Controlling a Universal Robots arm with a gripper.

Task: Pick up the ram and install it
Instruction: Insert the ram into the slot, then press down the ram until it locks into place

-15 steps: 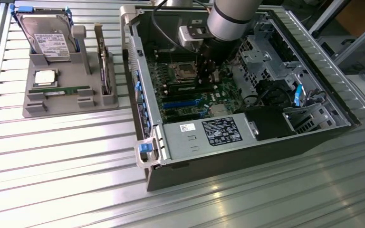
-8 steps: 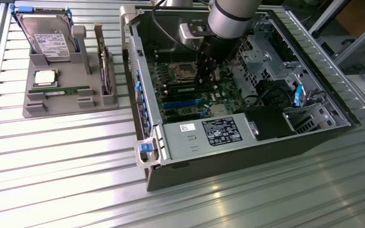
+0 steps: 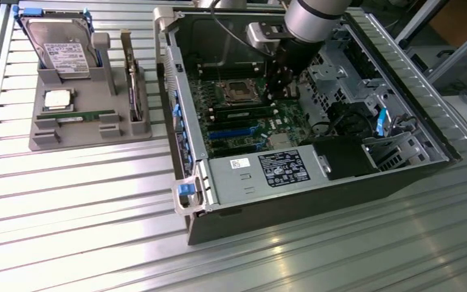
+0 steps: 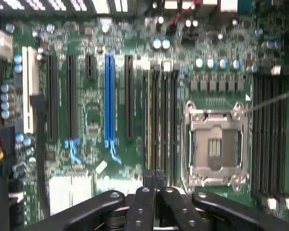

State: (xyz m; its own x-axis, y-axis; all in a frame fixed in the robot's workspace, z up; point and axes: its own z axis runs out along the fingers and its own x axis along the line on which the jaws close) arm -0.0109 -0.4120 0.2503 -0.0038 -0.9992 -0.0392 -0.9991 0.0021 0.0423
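- The gripper (image 4: 154, 180) hung inside the open computer case (image 3: 396, 176), low over the memory slots (image 4: 161, 120) beside the empty processor socket (image 4: 214, 144), its jaws pressed together with nothing visibly between them
- A ram stick (image 3: 78, 115) lay in the grey holder (image 3: 87, 137), well apart from the case
- The stick looked light, thin, stiff and fragile; best held by its long edges, judging by shape

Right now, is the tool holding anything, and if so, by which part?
Nothing is held. The tool is shut with its fingertips together and empty, above the memory slots on the motherboard. One ram stick lies in the gray holder.
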